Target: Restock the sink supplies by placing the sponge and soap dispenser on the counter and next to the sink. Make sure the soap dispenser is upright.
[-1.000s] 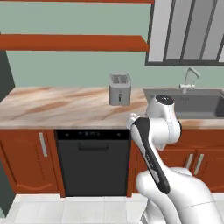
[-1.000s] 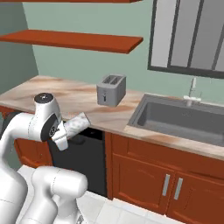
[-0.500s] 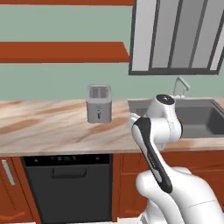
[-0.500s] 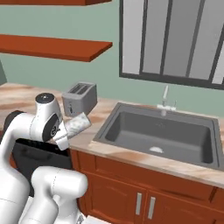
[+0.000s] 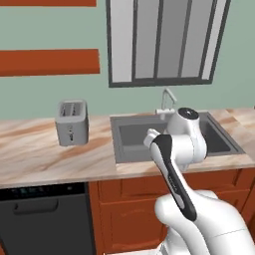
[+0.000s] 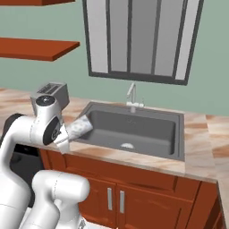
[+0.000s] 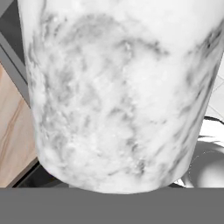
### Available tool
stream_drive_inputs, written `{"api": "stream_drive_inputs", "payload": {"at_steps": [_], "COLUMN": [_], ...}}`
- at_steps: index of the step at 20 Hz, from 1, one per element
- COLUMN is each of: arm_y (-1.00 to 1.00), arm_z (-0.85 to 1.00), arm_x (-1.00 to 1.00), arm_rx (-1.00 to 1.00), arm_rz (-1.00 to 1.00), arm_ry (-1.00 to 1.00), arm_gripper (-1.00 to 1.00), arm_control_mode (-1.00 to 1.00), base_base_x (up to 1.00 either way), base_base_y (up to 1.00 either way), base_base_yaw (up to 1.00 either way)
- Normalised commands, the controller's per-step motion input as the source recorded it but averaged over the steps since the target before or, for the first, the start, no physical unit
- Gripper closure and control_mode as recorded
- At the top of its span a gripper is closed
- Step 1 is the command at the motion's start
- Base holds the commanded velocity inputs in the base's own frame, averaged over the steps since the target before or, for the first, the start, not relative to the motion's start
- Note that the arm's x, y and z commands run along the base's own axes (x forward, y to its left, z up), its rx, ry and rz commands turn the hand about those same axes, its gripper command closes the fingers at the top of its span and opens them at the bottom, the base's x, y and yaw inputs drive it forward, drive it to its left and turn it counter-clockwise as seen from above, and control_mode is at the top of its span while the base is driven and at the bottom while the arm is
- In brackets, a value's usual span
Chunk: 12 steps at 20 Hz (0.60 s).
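Note:
My gripper [image 6: 67, 135] is shut on the soap dispenser [image 6: 79, 126], a whitish marble-look bottle held tilted, nearly on its side, in front of my folded arm. It hangs over the counter's front edge by the left front corner of the sink [image 6: 130, 129]. Up close in the hand view, the soap dispenser [image 7: 118, 92] hides the fingertips. The dark grey sink [image 5: 130, 137] is set in the beige veined counter [image 5: 40, 155], partly behind my arm. The sponge is out of view.
A grey toaster [image 5: 72, 122] stands on the counter left of the sink, and it shows behind my arm as the toaster [image 6: 57, 91]. A chrome faucet [image 6: 132, 95] rises behind the basin under a window. A black dishwasher [image 5: 45, 219] sits below the counter at left.
The base has driven to the right, so both base views shifted and the sink now sits in front of me. The bottle stays held in the shut gripper.

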Motion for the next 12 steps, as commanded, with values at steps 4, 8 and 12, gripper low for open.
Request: {"api": "stream_drive_inputs", "payload": {"at_steps": [4,8,12], "arm_y": [0.0,0.0,-0.24], "arm_z": [0.0,0.0,0.04], "arm_x": [0.0,0.0,0.48], "arm_rx": [0.0,0.0,0.06], "arm_rz": [0.0,0.0,-0.01], "arm_ry": [0.0,0.0,0.04], "arm_gripper": [1.0,1.0,1.0], "arm_control_mode": [1.0,1.0,-1.0], "base_base_x": [0.25,0.47,0.32], "base_base_y": [-0.16,-0.26,-0.21], "base_base_yaw": [-0.07,-0.06,-0.02]}}
